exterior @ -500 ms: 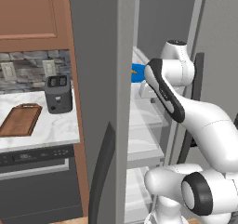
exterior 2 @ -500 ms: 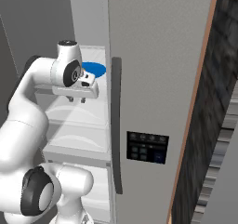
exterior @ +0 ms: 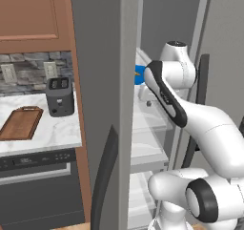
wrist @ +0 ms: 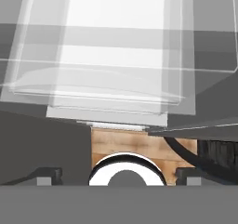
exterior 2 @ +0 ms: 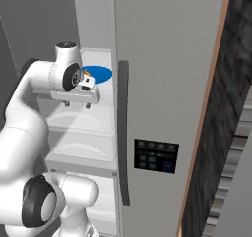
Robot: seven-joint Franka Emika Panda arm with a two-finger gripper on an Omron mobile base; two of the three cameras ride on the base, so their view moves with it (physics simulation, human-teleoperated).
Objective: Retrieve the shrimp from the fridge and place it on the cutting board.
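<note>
A: Left base view first. What's there?

B: The fridge (exterior: pixel 102 57) stands with its door open across the centre of the frame, white shelves inside. The cutting board (exterior: pixel 20 123) lies bare on the marble counter (exterior: pixel 52 131) at middle left, its long axis running from lower left up toward the handle slot at its far end, just left of the black toaster (exterior: pixel 60 96). The arm reaches into the fridge at centre right, and a sliver of the blue dish (exterior: pixel 139 74) peeks out beside it.

A: So how far along is it?

B: Early, I judge. The door is open and the arm is inside, but nothing is gripped and the board is still empty. Grasping, carrying and placing all remain.

A: Right base view?

B: The gripper (exterior 2: pixel 78 103) hangs at upper left of the frame, pointing down, just in front of the blue dish on the shelf. The shrimp (exterior 2: pixel 87 74) is a tiny orange speck at the dish's near edge, right behind the hand. Too little shows to tell which way it points or how its long axis runs.

A: And the jaws?

B: Apart, with nothing between them.

A: Hand view?

B: It looks down on clear shelves and a drawer, with the two finger tips spread wide at the bottom corners, one at (wrist: pixel 44 173). No shrimp lies between them.
</note>
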